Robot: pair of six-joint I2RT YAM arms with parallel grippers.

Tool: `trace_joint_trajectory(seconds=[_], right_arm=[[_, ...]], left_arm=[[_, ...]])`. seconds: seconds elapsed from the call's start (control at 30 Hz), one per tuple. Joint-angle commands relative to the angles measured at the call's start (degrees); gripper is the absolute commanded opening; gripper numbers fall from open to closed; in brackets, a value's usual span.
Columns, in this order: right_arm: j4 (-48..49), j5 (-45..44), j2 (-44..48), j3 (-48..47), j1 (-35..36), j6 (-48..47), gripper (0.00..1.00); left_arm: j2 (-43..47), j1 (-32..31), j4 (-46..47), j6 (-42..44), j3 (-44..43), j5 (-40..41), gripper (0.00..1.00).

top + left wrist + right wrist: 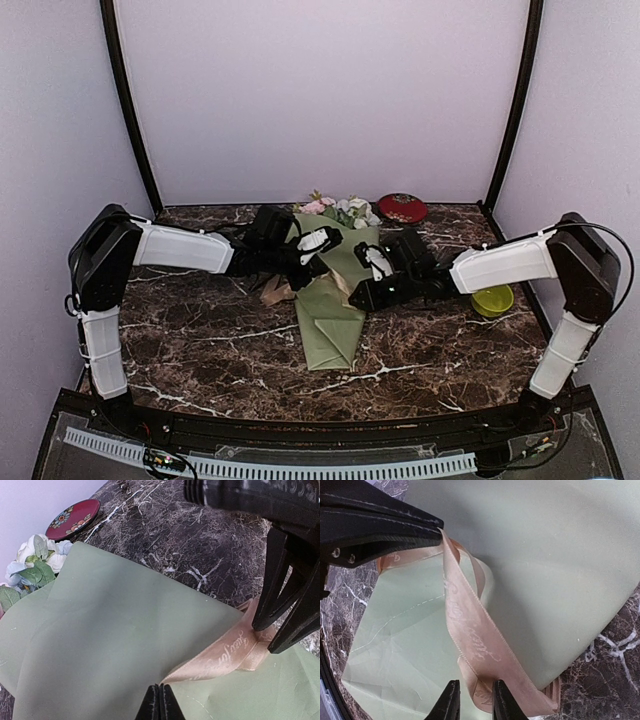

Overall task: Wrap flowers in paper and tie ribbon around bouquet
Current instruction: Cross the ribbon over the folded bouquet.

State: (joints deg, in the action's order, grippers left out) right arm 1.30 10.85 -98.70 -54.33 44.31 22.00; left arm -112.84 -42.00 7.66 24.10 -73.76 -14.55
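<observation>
1. Bouquet (330, 330): lying lengthwise at the middle of the marble table (200, 340), its narrow end pointing toward the arm bases and the flowers (340, 208) showing at the far end.
2. Paper (110, 630): wrapping the bunch, sage-green face outward.
3. Ribbon (470, 630): tan satin with script lettering, running across the green paper between the two grippers.
4. Left gripper (160, 700): jaws pressing fully together, pinching the ribbon.
5. Right gripper (476, 700): jaws standing narrowly apart, not yet gripping the ribbon, close beside the left gripper.
6. Red dish (402, 207): sitting at the far edge, near the flowers.
7. Yellow-green bowl (492, 300): sitting by the right arm.
</observation>
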Motion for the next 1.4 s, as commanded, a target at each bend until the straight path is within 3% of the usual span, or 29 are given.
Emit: trace_joint_trajectory(seconds=[0.0, 0.63, 0.67, 0.77, 0.87, 1.13, 1.27, 1.37], right_arm=[[1.30, 1.46, -2.22, -0.85, 0.54, 0.33, 0.21], [3.21, 4.08, -6.14, -3.55, 0.91, 1.20, 0.21], [3.09, 4.17, -6.34, -3.85, 0.92, 1.20, 0.19], [2.36, 4.20, -6.40, -4.58, 0.95, 1.01, 0.01], [0.77, 4.95, -5.20, -4.74, 0.95, -0.02, 0.00], [-2.86, 20.48, 2.27, -1.20, 0.95, -3.91, 0.00], [-4.52, 21.09, 1.81, -1.13, 0.73, -3.43, 0.00], [-5.32, 20.12, 0.11, -2.13, 0.47, -3.44, 0.00]], left_arm=[[0.16, 0.33, -0.01, -0.14, -0.03, -0.85, 0.00], [-0.01, 0.38, -0.41, -0.18, 0.01, -0.98, 0.00], [-0.02, 0.40, -0.37, -0.19, -0.03, -1.01, 0.00], [-0.02, 0.47, -0.69, -0.18, 0.02, -0.89, 0.00], [-0.08, 0.62, -0.76, -0.15, 0.34, -0.31, 0.00], [-0.81, 1.48, -2.23, -1.32, -0.05, 0.21, 0.01], [0.14, 1.69, -3.78, -2.71, -0.26, -1.31, 0.35], [3.29, 2.73, -4.07, -5.01, 1.27, -3.42, 0.51]])
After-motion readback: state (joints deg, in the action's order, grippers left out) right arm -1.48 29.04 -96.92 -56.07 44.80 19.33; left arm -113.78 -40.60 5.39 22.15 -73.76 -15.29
